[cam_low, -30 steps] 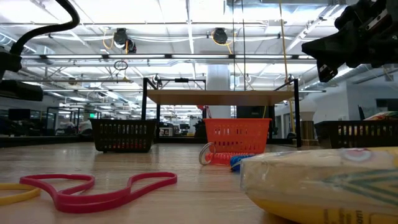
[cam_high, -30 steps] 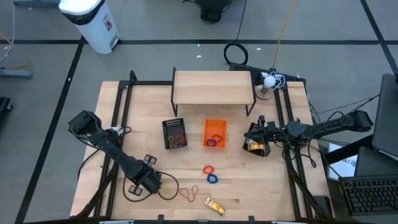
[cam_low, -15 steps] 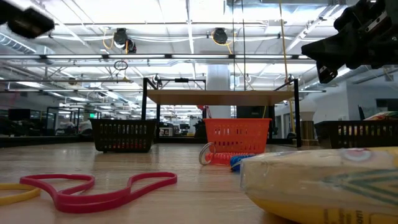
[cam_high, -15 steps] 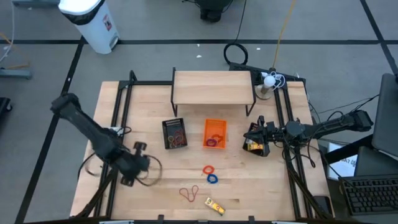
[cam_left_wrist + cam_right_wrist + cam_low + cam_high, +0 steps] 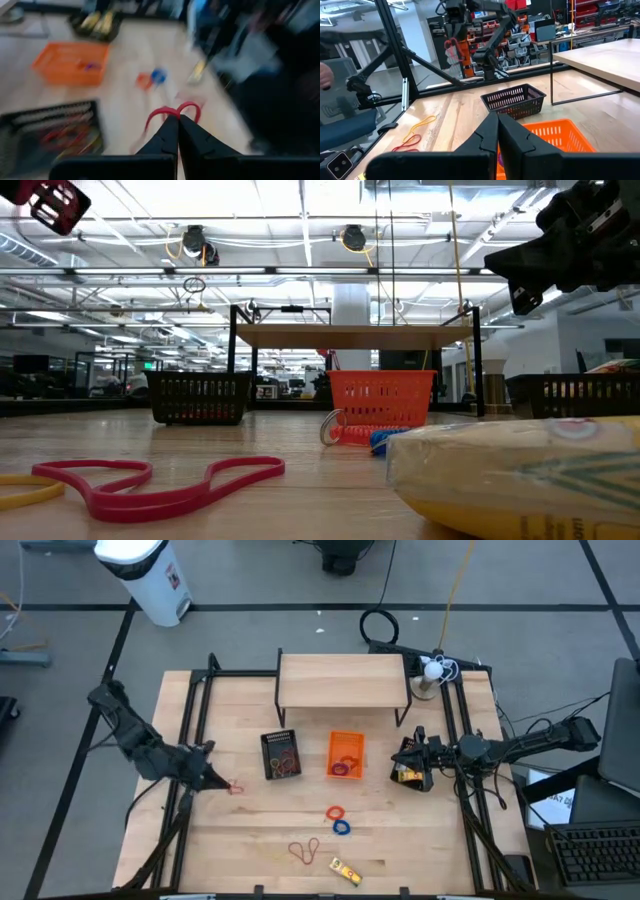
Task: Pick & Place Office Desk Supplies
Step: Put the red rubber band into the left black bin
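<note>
My left gripper [image 5: 222, 783] [image 5: 178, 119] hangs above the table's left half, left of the black mesh basket [image 5: 281, 754], shut on a thin red rubber band [image 5: 236, 787] [image 5: 189, 107]. The basket holds red and tan bands. The orange basket [image 5: 346, 754] beside it holds small rings. Loose on the table lie an orange ring [image 5: 334, 812], a blue ring [image 5: 342, 828], a red band, a yellow band and a yellow packet [image 5: 346, 871]. My right gripper [image 5: 405, 762] [image 5: 497, 120] is shut, above a second black basket [image 5: 412, 774] holding yellow packets. My left gripper pinches the red rubber band between its two fingertips at a spot [image 5: 175, 113] where the band's loops meet. The band is lifted clear of the table and sticks out past the fingertips in two small loops.
A low wooden shelf on black legs [image 5: 342, 680] stands at the far side. Black frame rails [image 5: 190, 720] [image 5: 455, 720] run along both table sides. A lamp or round object [image 5: 430, 675] sits at the far right corner. Bare wood lies between the baskets and the loose items.
My left gripper has risen from the table's near-left area and swung toward the far edge, and now stands left of the black mesh basket with the red band held clear of the table. The right arm has kept still.
</note>
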`<act>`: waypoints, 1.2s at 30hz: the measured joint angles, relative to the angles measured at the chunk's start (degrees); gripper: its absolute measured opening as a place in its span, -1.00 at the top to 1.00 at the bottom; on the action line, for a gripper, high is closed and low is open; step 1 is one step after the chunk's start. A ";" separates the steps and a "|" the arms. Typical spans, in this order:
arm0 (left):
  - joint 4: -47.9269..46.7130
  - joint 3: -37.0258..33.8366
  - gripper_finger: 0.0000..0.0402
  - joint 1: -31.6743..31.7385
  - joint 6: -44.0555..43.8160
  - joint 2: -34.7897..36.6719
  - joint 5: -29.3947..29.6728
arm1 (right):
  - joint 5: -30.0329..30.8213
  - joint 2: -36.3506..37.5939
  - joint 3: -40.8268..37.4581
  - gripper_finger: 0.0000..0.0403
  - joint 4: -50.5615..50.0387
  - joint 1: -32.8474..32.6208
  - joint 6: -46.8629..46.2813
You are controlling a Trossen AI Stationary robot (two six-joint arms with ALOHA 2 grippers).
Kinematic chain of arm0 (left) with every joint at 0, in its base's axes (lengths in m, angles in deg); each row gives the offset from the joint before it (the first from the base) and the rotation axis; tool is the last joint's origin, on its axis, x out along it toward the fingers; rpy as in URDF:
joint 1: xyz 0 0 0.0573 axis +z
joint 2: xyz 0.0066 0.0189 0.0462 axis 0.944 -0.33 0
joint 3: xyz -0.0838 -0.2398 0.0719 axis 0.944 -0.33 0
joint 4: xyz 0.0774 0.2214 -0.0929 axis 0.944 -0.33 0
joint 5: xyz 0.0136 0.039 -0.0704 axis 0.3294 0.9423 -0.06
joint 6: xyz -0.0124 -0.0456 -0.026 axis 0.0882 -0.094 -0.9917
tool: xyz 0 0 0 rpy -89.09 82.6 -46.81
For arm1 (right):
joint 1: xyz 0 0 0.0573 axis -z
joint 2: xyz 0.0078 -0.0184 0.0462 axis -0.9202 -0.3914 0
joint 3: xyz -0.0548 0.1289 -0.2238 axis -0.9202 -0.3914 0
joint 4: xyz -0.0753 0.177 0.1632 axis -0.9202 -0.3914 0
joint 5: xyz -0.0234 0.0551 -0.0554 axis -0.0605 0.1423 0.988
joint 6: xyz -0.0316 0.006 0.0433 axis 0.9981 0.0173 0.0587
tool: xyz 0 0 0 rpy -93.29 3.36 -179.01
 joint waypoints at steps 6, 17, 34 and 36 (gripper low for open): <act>15.18 -12.07 1.00 1.45 0.17 6.57 -7.17 | 0.00 0.00 0.00 0.98 0.02 0.00 0.01; 5.68 -14.77 1.00 1.39 -2.24 21.66 -2.67 | 0.00 -0.04 0.00 0.98 -0.12 0.00 -0.63; -3.80 8.72 1.00 11.31 -3.45 -3.41 11.22 | 0.09 -0.22 -0.02 0.98 2.84 0.00 0.04; -11.37 14.75 1.00 14.68 -5.15 -11.34 8.96 | 0.24 -0.20 0.00 0.98 2.84 0.00 0.04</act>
